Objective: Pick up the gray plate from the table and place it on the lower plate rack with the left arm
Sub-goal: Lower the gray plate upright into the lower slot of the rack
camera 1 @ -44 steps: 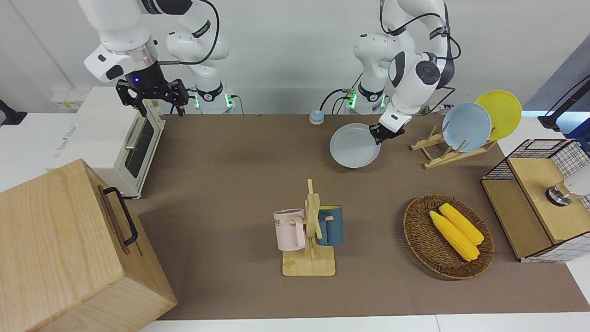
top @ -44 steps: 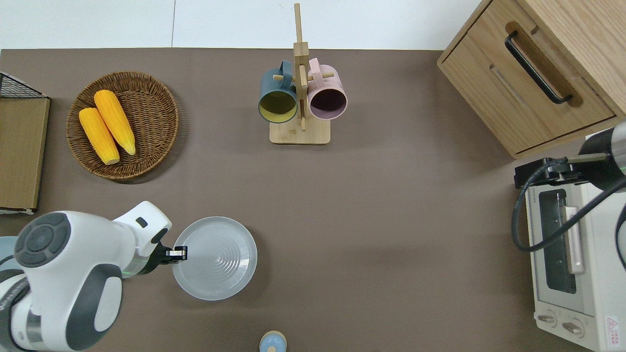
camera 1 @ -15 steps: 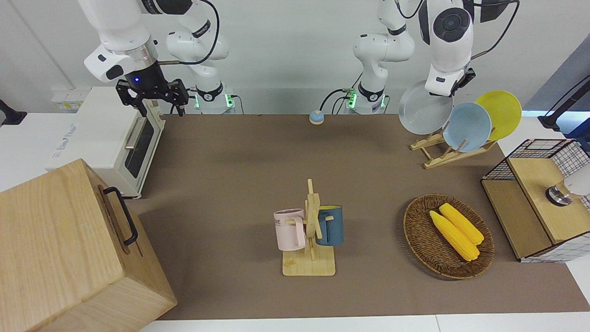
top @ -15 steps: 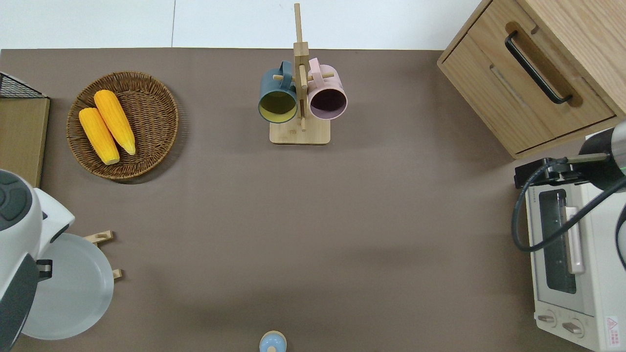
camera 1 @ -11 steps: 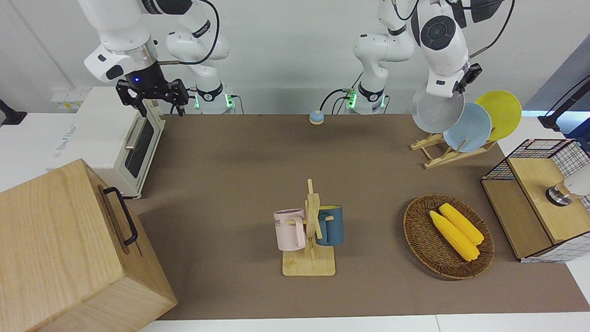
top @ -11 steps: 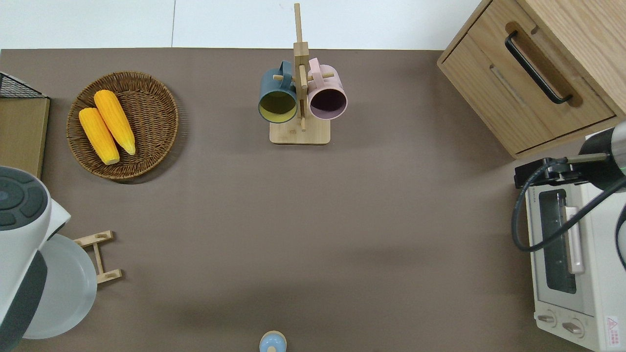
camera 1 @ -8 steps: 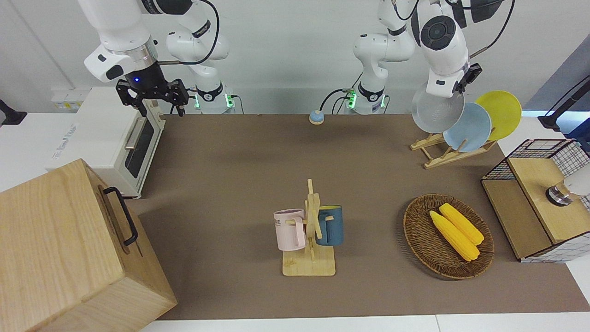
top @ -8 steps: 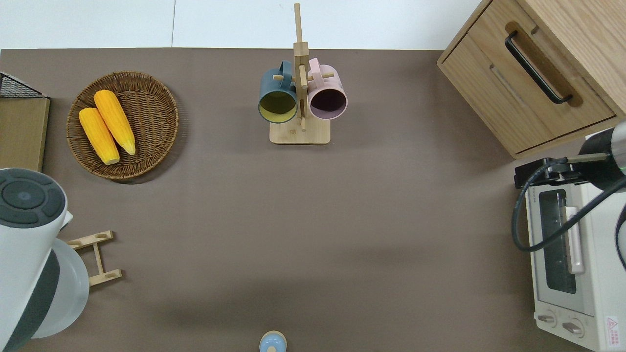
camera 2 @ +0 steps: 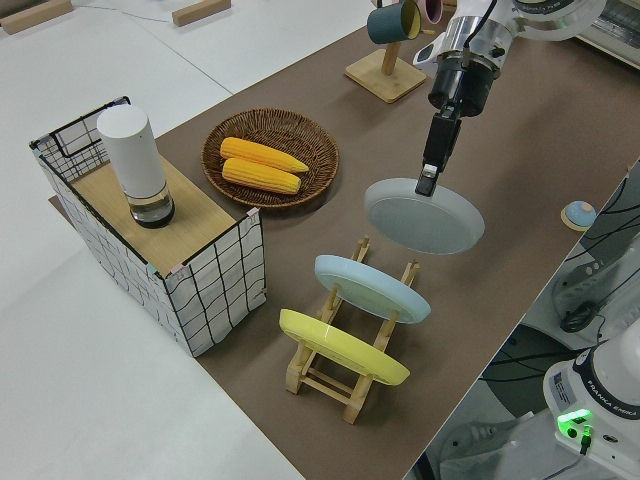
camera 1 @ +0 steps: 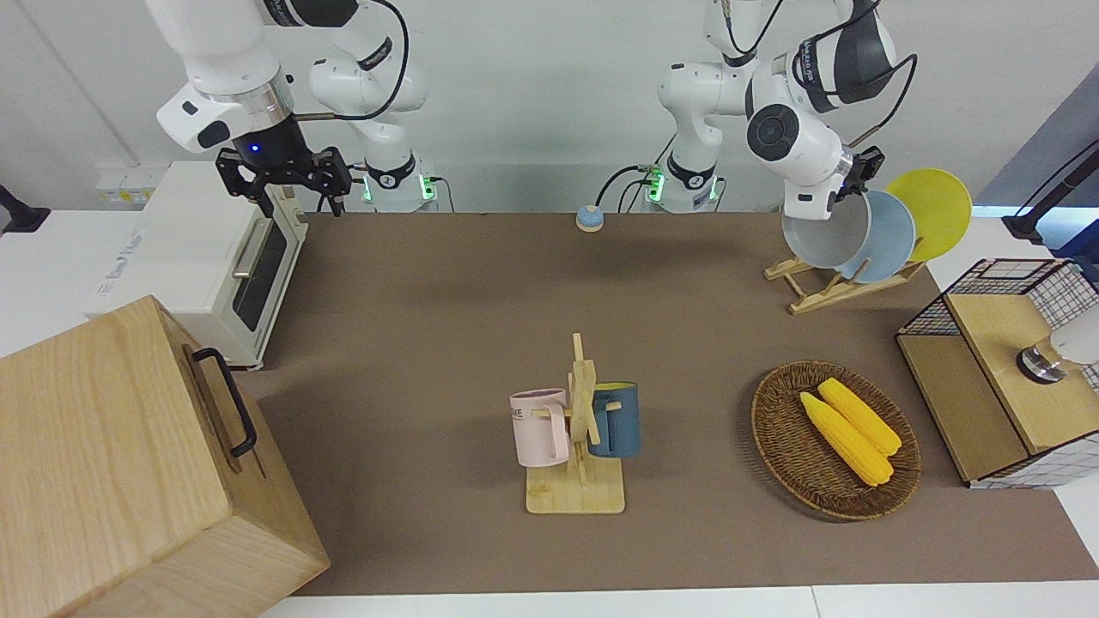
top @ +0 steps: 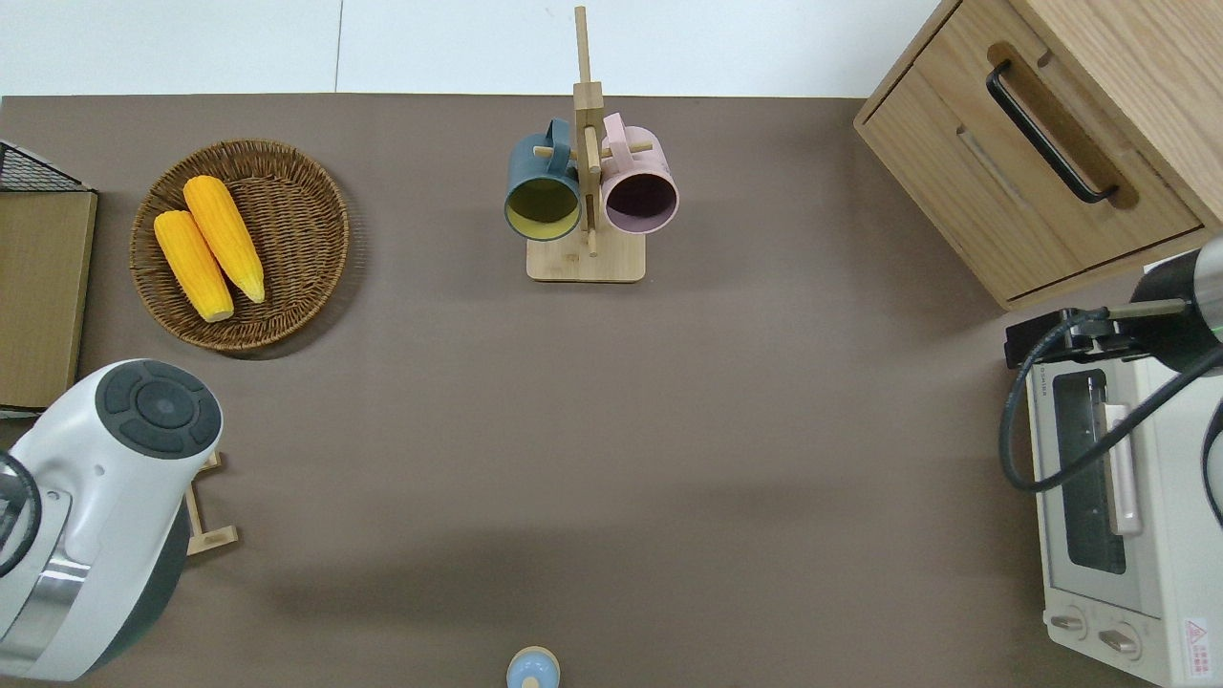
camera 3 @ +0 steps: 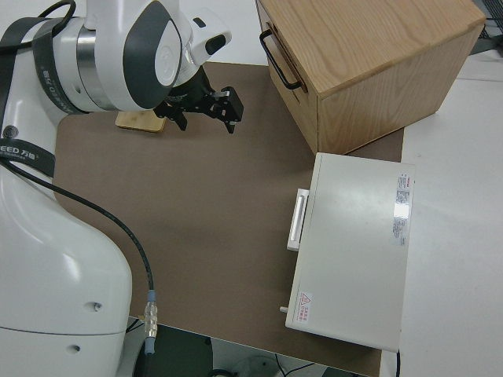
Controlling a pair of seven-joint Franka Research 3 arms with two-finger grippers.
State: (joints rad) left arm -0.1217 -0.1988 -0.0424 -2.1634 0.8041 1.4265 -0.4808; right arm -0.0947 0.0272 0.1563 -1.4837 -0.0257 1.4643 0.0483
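Left end effector (camera 2: 428,183) was what we looked at first: it was clenched on the rim of the gray plate (camera 2: 424,215), its fingers pointing aslant from the wrist, more sideways than down. We saw the plate hanging in the air, tilted, over the low end of the rack (camera 2: 345,375), close beside the blue plate (camera 2: 372,288) and apparently not touching it. In the front view the gray plate (camera 1: 826,237) overlapped the blue plate (camera 1: 884,236), with the yellow plate (camera 1: 934,210) in the next slot, toward the left arm's end of the tabletop (camera 1: 429,343). We could not tell whether the gray plate's lower edge had met the rack's rails. The blue and yellow plates leaned in the rack's slots, and the rack stood near the tabletop's corner at the left arm's end, close to the robots' edge.

We saw the right arm parked, its end effector (camera 1: 283,184) released, fingers apart.

Elsewhere we noted a basket (top: 287,191) with two corn cobs (top: 210,244) near the tabletop's edge farthest from the robots, at the left arm's end. A mug stand (top: 587,191) with a dark blue mug and a pink mug stood at the middle of that same edge.
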